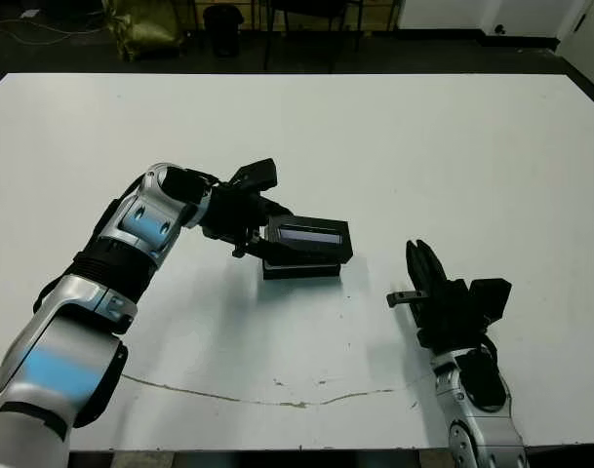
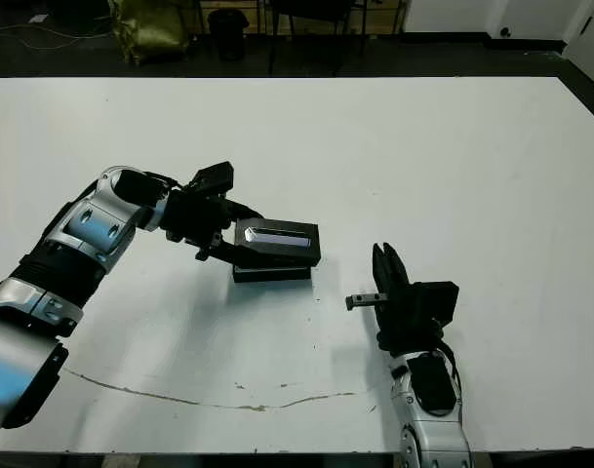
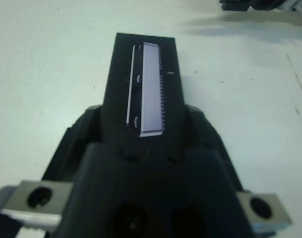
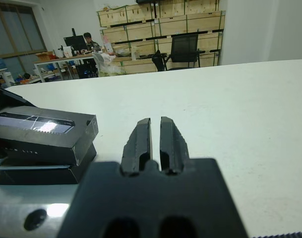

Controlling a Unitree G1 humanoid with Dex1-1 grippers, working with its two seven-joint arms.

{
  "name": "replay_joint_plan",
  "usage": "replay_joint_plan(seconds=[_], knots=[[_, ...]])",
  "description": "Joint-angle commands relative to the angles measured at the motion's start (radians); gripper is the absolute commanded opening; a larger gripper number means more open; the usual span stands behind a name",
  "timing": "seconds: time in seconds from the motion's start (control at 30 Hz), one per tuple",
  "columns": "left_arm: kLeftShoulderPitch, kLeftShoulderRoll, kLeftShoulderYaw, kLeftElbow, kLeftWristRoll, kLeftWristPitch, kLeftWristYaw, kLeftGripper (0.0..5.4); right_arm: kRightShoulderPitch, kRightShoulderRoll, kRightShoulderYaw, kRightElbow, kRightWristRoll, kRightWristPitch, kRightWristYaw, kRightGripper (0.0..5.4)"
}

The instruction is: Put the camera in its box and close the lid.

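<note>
Left gripper (image 2: 218,239) jaws clamp lid (image 2: 277,242) tilted, skewed over box (image 2: 270,273); release risks misseat. Right gripper (image 4: 155,139) jaws near-shut, empty.

An office-like workshop is suggested: stacked wooden crates (image 4: 160,20), an office chair (image 4: 183,49) and desks with a seated person (image 4: 87,38), somewhat blurred, are seen.
</note>
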Motion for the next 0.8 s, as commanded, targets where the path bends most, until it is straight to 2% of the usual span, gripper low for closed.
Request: replay_joint_plan(seconds=[0.03,0.53,0.7,0.8], knots=[[-0.008,0.000,-0.011,0.018,0.021,0.009,0.001,2.67,0.015,-0.002,-0.001,0.004,-0.001,0.017,-0.008,0.00],[-0.003,-0.023,-0.015,0.038,0.022,0.037,-0.012,2.67,0.019,0.003,-0.002,0.005,0.012,0.017,-0.002,0.00],[-0.007,-0.028,-0.023,0.044,0.033,0.050,-0.014,2.67,0.017,0.006,-0.003,0.025,0.005,-0.013,0.000,0.00],[-0.009,-0.027,-0.036,0.041,0.052,0.043,-0.013,2.67,0.020,0.007,-0.001,0.017,0.003,-0.001,-0.004,0.00]])
